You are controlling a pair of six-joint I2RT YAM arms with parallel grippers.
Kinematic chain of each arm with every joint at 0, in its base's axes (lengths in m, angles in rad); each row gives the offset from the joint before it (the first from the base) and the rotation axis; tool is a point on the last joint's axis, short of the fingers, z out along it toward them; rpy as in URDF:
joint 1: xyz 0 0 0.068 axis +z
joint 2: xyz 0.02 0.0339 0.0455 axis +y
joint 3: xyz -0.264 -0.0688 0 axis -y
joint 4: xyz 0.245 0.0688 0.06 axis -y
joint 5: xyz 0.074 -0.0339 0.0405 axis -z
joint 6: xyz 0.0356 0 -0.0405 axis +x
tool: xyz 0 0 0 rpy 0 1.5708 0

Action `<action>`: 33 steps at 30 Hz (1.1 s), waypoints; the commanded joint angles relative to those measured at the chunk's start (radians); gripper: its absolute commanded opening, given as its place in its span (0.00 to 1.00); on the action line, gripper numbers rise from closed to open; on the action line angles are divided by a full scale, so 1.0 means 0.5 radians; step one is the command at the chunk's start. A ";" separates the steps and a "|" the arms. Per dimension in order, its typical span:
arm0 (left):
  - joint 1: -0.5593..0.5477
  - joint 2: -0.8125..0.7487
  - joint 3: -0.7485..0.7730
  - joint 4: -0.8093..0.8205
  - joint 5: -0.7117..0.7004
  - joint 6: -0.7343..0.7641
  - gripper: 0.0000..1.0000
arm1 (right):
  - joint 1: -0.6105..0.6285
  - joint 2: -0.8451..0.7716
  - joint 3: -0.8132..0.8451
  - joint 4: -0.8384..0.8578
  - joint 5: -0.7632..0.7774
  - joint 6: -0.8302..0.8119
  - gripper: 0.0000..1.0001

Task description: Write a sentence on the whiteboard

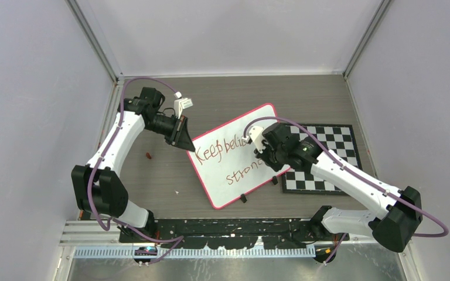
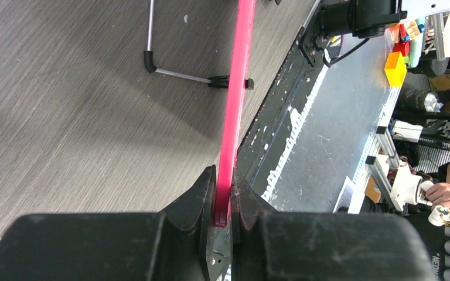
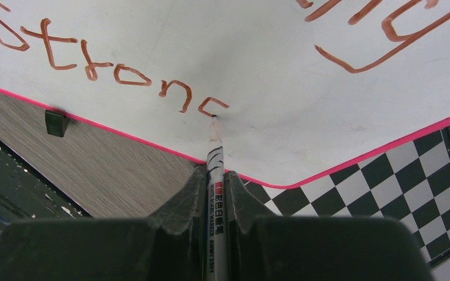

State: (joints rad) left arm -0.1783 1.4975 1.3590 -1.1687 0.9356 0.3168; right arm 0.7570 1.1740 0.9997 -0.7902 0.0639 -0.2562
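Seen from above, the whiteboard (image 1: 222,175), white with rounded corners and a thin pink-red rim, lies askew at the middle of the grey wood-grain table (image 1: 152,175), its right corner overlapping a checkered board (image 1: 328,152). The sentence (image 1: 228,153) runs in brownish-red marker, "Keep beli" legible on the upper line before the right gripper (image 1: 262,158) covers the rest, "stron" below. The left gripper (image 1: 188,146) meets the board's left corner. In the left wrist view, the left gripper (image 2: 223,193) is clamped tight on the whiteboard's pink edge (image 2: 234,105), which runs away edge-on past a small black foot (image 2: 234,83). In the right wrist view, the right gripper (image 3: 214,181) is closed on a marker (image 3: 215,158) whose barrel reads "WHITE BOARD MARKER"; its tip touches the whiteboard (image 3: 211,47) just under an unfinished stroke after "Stron" in the sentence (image 3: 117,73), with the tail of the upper line above.
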 commanded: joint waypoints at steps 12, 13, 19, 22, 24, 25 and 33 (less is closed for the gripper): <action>-0.024 0.029 -0.015 0.009 -0.104 0.018 0.00 | -0.011 0.034 0.139 0.079 0.090 -0.007 0.00; -0.024 0.030 -0.017 0.011 -0.103 0.018 0.00 | -0.013 0.036 0.123 0.075 0.089 -0.009 0.00; -0.025 0.035 -0.021 0.013 -0.102 0.021 0.00 | -0.013 0.021 0.033 0.042 0.059 0.005 0.00; -0.024 0.039 -0.021 0.013 -0.104 0.020 0.00 | -0.013 0.017 -0.005 0.030 0.019 0.017 0.00; -0.024 0.038 -0.023 0.018 -0.103 0.022 0.00 | -0.002 0.023 -0.026 0.025 -0.016 0.028 0.00; -0.024 0.038 -0.025 0.019 -0.104 0.021 0.00 | 0.010 0.027 -0.038 0.031 -0.023 0.034 0.00; -0.024 0.035 -0.034 0.030 -0.108 0.024 0.00 | 0.104 0.105 -0.017 0.090 -0.100 0.041 0.00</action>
State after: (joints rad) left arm -0.1783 1.4975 1.3590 -1.1683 0.9390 0.3183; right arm 0.7887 1.1965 0.9703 -0.8150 0.0418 -0.2470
